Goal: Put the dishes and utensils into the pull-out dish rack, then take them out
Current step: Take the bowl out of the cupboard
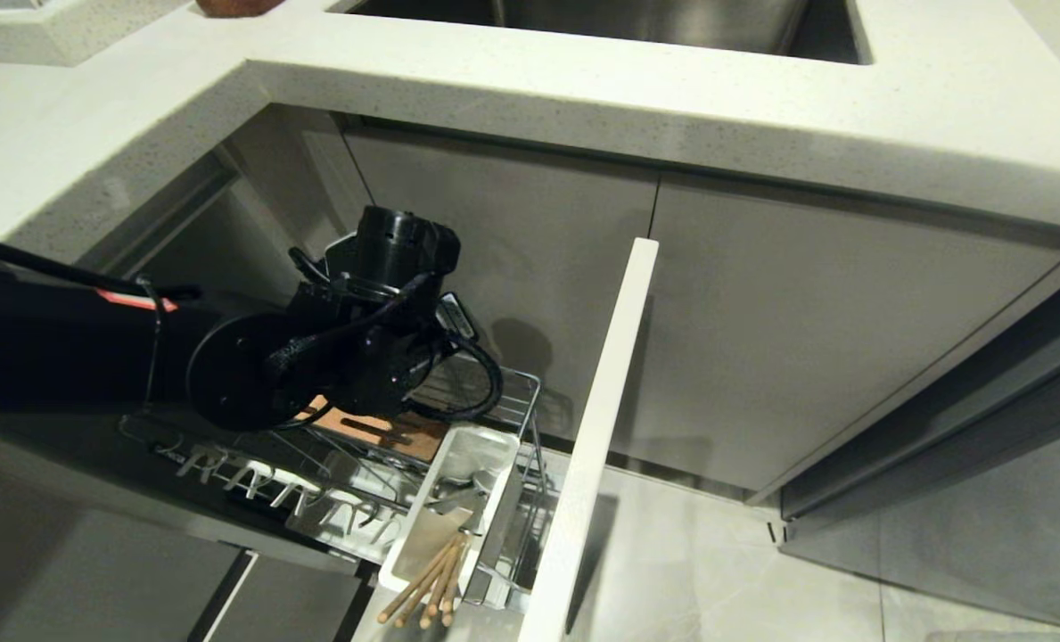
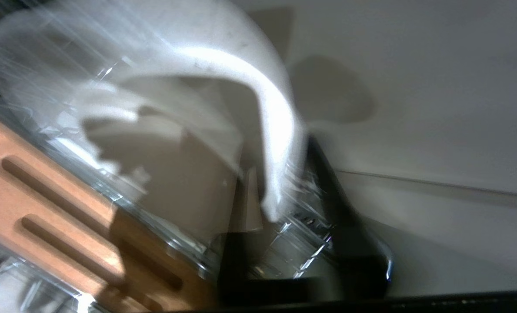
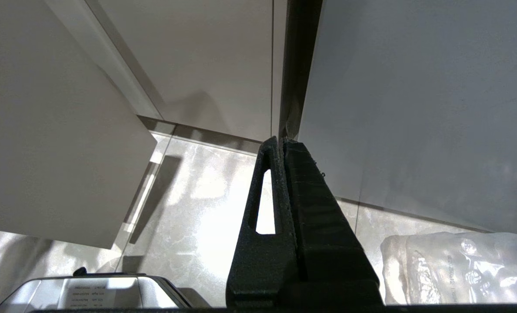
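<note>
Chopsticks [image 1: 431,581] stand in the caddy [image 1: 494,455], right of the prong row [image 1: 289,495].

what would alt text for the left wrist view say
The left gripper is shut on the rim of a white bowl over the wire dish rack. A slotted wooden strip lies beside it, a pale cabinet panel behind.

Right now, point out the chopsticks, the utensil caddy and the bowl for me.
chopsticks [image 1: 430,588], head view, on the middle of the wooden shafts.
utensil caddy [image 1: 412,535], head view, on its white long side wall.
bowl [image 2: 223,65], left wrist view, on the cream-white rim, blurred.
</note>
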Robot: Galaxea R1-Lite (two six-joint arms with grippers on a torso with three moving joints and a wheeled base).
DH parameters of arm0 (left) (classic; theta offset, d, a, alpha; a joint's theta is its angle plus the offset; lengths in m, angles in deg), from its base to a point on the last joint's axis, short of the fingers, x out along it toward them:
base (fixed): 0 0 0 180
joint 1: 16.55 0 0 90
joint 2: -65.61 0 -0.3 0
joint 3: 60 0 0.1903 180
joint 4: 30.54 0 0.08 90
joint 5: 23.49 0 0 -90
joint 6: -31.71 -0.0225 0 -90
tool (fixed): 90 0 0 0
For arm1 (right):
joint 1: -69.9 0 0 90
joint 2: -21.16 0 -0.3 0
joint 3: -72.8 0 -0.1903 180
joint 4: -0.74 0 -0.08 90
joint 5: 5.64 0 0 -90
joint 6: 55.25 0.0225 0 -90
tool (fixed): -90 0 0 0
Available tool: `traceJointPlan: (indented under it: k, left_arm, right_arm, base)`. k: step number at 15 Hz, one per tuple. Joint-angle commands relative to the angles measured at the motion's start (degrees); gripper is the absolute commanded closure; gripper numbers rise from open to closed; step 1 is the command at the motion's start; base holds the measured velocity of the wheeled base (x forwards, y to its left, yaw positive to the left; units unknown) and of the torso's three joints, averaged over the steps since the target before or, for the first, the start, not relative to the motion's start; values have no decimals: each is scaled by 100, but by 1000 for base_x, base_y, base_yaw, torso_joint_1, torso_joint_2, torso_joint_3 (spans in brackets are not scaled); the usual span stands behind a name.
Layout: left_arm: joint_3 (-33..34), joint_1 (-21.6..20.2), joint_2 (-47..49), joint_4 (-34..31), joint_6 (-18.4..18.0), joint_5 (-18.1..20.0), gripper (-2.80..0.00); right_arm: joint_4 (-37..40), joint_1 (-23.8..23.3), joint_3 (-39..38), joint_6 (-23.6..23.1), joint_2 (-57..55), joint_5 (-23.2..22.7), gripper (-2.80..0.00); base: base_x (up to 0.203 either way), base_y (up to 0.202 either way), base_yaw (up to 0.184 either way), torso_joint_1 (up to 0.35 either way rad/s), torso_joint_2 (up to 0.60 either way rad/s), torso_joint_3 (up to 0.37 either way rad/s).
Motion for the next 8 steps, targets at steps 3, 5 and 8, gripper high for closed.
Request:
traceJointPlan:
  k: [3, 5, 8]
  left_arm:
    - [11, -2, -208, -41, 30, 130, 0]
    - [7, -2, -286, -38, 21, 130, 0]
    - [-40, 16, -481, -41, 8, 109, 0]
  right_arm:
    - [1, 5, -10, 0, 0, 0, 0]
    - [1, 6, -18, 0, 0, 0, 0]
    - [1, 6, -11, 0, 0, 0, 0]
  base:
    - [0, 0, 0, 0, 0, 0]
    - [0, 0, 0, 0, 0, 0]
    - [0, 0, 0, 0, 0, 0]
